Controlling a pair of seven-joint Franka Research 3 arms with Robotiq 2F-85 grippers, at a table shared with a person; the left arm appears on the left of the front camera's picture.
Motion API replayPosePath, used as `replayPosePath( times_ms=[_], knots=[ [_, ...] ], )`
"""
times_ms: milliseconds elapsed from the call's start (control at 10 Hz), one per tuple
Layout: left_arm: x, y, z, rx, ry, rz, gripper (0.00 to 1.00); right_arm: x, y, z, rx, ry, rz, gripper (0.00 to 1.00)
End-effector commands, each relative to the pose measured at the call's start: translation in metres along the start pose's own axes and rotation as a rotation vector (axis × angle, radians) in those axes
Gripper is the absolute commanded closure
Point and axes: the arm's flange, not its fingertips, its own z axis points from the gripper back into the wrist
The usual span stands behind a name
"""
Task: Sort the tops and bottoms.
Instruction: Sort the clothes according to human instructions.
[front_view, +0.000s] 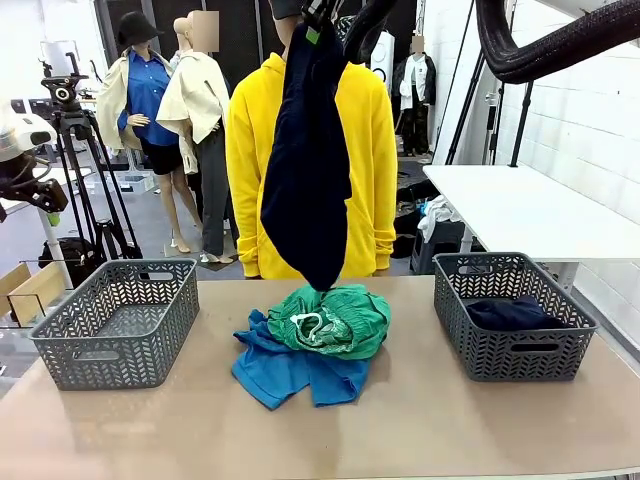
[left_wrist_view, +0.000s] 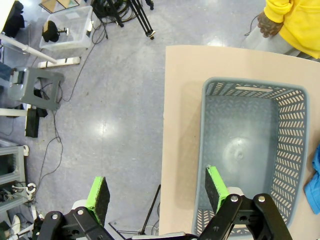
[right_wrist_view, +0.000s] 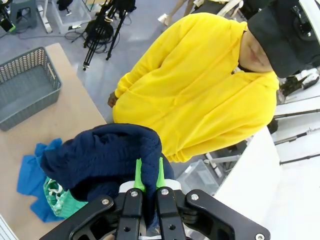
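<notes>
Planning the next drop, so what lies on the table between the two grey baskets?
In the front view, green shorts heaped on a blue shirt; the navy garment hangs above them from the shut right gripper.

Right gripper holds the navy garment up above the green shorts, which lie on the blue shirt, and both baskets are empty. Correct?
Not quite. The front view shows the right basket holding a dark navy piece; only the left basket is empty. The rest stands: the right gripper holds the navy garment above the green shorts, which lie on the blue shirt.
</notes>
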Motion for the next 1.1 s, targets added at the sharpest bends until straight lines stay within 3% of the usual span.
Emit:
replayPosePath(
  times_ms=[0, 1000],
  knots=[
    [0.0002, 0.0014, 0.0006, 0.011, 0.006, -0.014, 0.0, 0.0004, -0.0001, 0.002, -0.008, 0.001, 0.0, 1.0],
    [0.0002, 0.0014, 0.0006, 0.011, 0.006, -0.014, 0.0, 0.0004, -0.0001, 0.002, -0.008, 0.001, 0.0, 1.0]
  ],
)
